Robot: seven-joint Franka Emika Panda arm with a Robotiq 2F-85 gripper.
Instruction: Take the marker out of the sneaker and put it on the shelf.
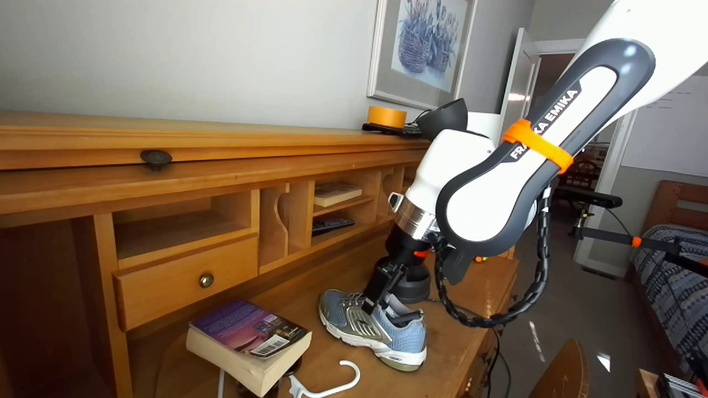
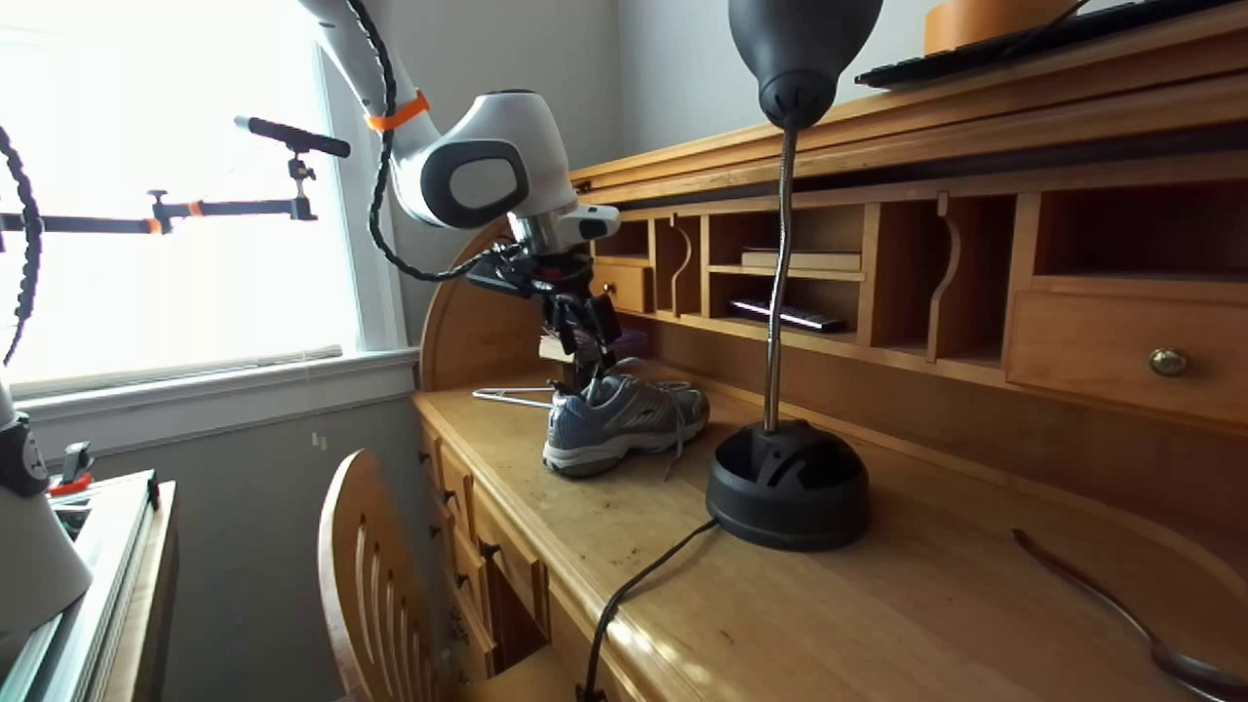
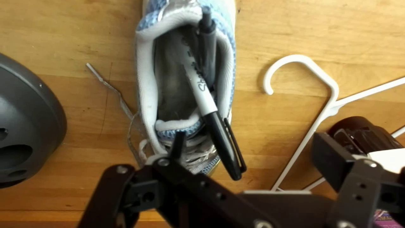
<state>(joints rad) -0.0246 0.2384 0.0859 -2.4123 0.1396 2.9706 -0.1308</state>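
End effector (image 3: 253,145) over sneaker (image 2: 629,424), jaws spread wide, holding nothing. Marker (image 3: 205,99) tilted in sneaker's opening, black cap jutting over tongue. Grey pen-like thing (image 3: 208,47) also in opening, heel end. White hanger (image 3: 331,106) beside sneaker on table (image 2: 877,604); lamp base (image 2: 790,515) on sneaker's opposite side.

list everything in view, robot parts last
desk: 1, brown, against wall
sneaker: 1, grey-blue, desk
marker: 1, black-capped white, in sneaker
pen: 1, grey, in sneaker
hanger: 1, white, desk
paperback: 1, purple, by hanger
glossy object: 1, brown, by hanger
lamp: 1, black, desk
spoon: 1, dark, desk
keyboard: 1, black, upper ledge
roll: 1, orange, on keyboard
cubby book: 1, cream, shelf
device: 1, black, under shelf
picture: 1, bluish, wall
window: 1, white, background
chair: 1, brown, at desk
bed: 1, blue, background
arm: 1, white, above desk
gripper: 1, black, at sneaker
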